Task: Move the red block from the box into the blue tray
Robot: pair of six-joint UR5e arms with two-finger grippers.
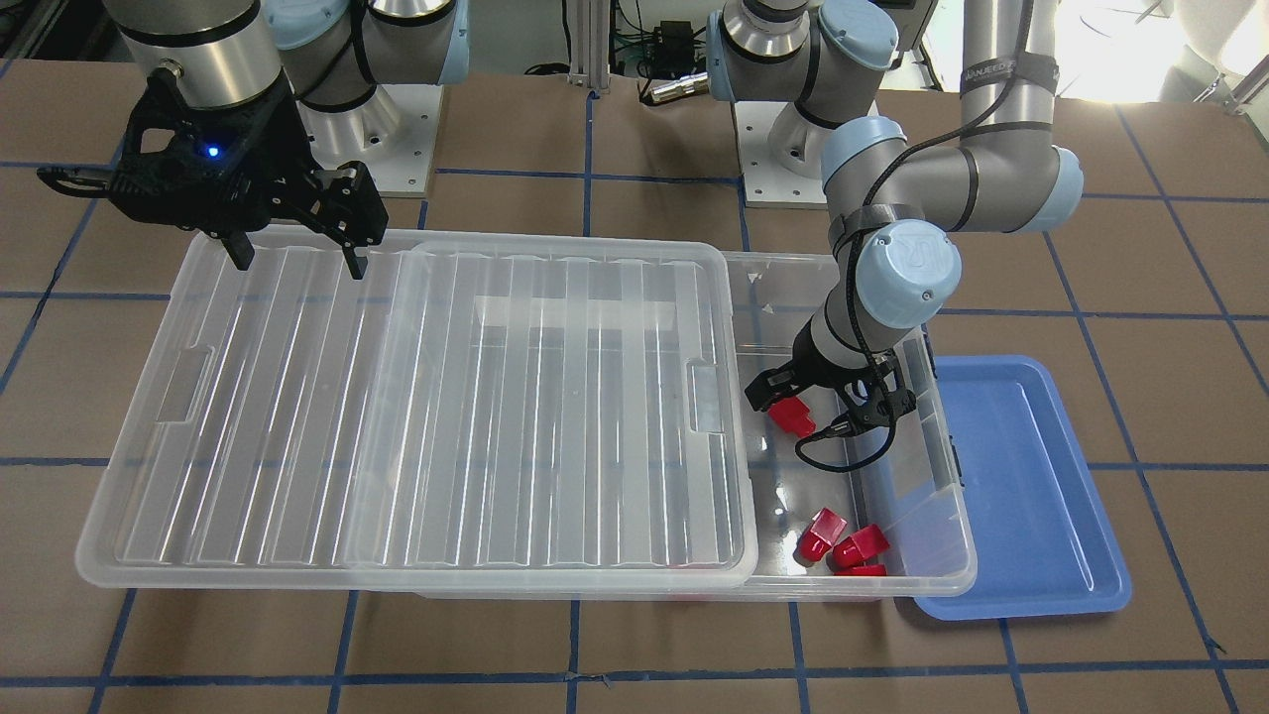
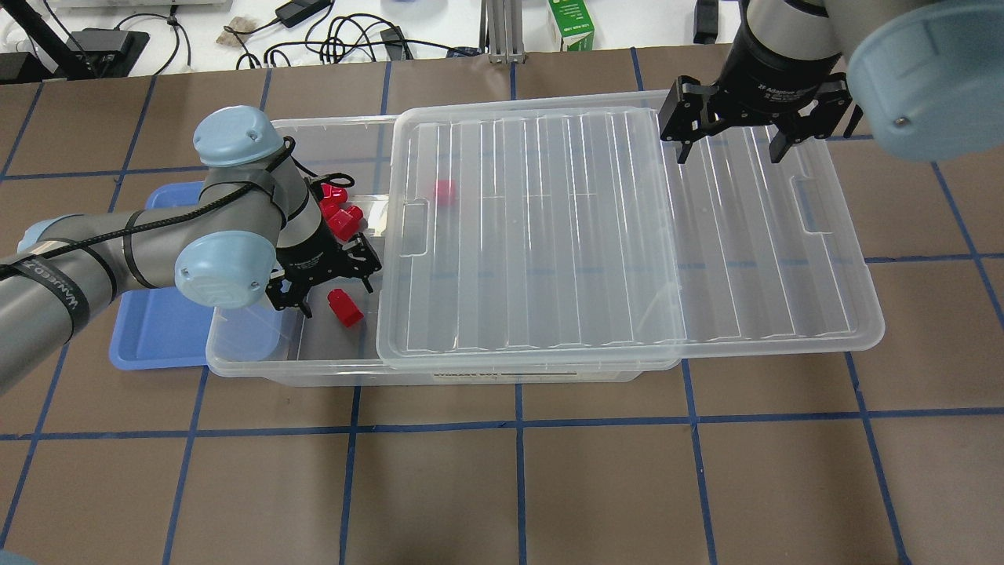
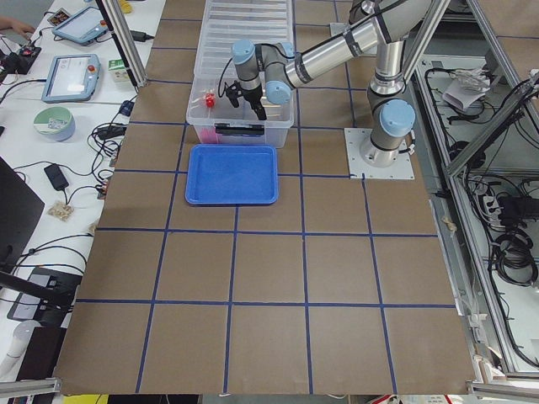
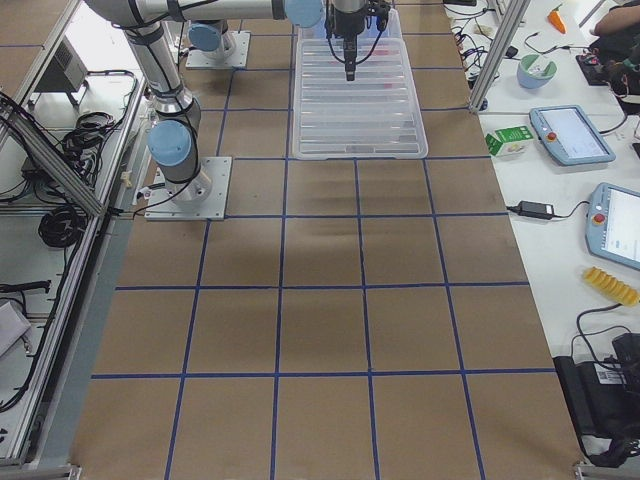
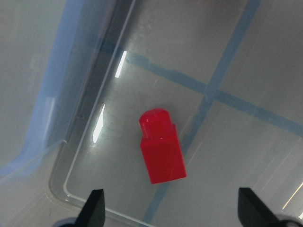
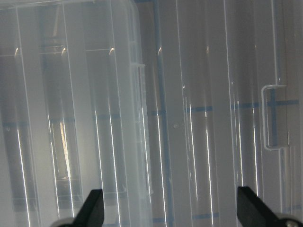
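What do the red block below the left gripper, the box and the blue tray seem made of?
Red block: likely hard plastic, opaque, fairly matte, crisp moulded edges.
Box: clear glossy plastic; blue lines show through it.
Blue tray: probably plastic, opaque, smooth, soft sheen on its rim.

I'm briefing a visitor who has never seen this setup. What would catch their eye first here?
The bright red block lying on the floor of the clear bin, just below the open left gripper. Next, the big ribbed lid slid aside across most of the bin, with the right gripper open above its overhanging end, and the blue tray beside the bin.
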